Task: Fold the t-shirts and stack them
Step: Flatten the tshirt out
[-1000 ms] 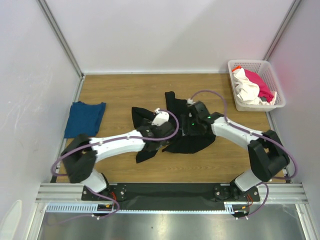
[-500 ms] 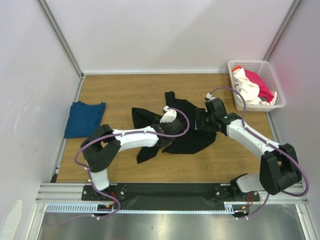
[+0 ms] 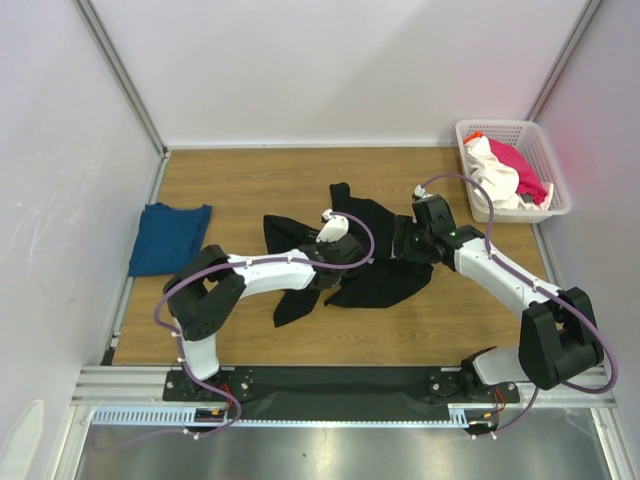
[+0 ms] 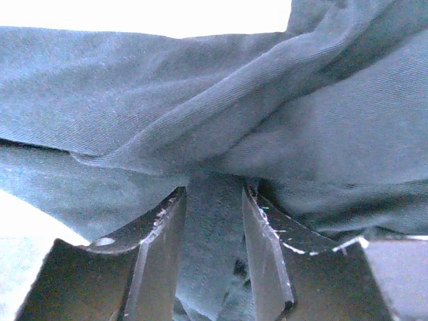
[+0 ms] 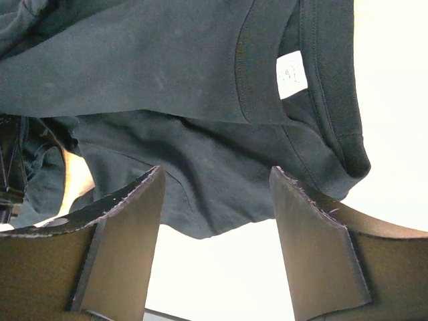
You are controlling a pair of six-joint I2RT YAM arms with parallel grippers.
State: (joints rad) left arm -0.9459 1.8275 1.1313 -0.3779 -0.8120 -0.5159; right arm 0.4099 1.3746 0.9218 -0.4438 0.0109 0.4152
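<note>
Bare counter (image 3: 250,180) runs along the frame's upper middle; black t-shirt (image 3: 385,285) blocks centre, basket (image 3: 500,124) upper right, blue t-shirt (image 3: 168,238) left.

Tag: a small white tag (image 5: 292,73) sewn inside the neckband of the black t-shirt (image 5: 167,80), shown in the right wrist view.
Print on tag: a few short faint grey lines, too small and blurred to read.
Brand or size: cannot tell from the tag.
Other readable text: none in the three views.
</note>
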